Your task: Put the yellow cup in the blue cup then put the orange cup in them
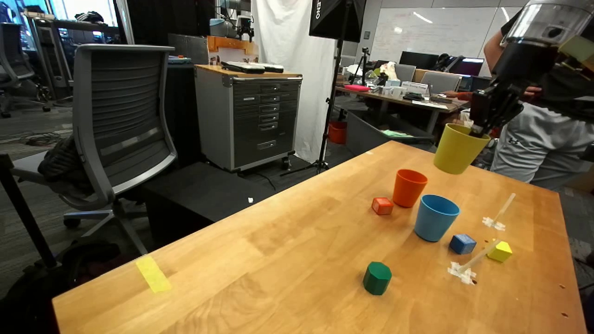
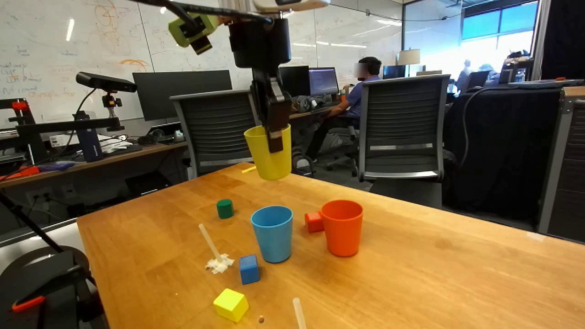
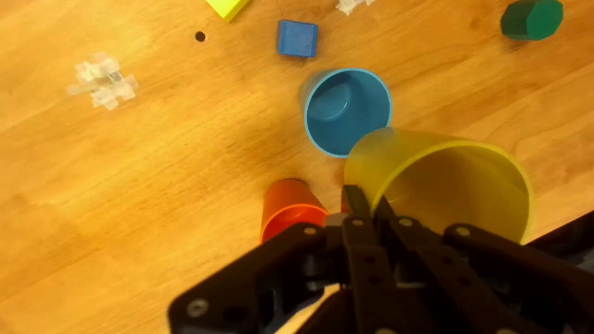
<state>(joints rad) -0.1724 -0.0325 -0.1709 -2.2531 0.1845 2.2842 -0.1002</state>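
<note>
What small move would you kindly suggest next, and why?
I'd probably shift the hand to centre the tapered yellow plastic cup over the tapered light-blue plastic cup: the wrist view shows the yellow one gripped but barely overlapping the blue one.

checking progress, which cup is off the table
The yellow cup, its wall pinched in the gripper above the table; the blue cup and orange cup stand upright on it.

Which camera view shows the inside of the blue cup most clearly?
The wrist view: it looks down into the blue cup and shows its bottom, although the yellow cup hides a little of the rim. Both exterior views show the outer wall and rim, but only part of the inner wall.
</note>
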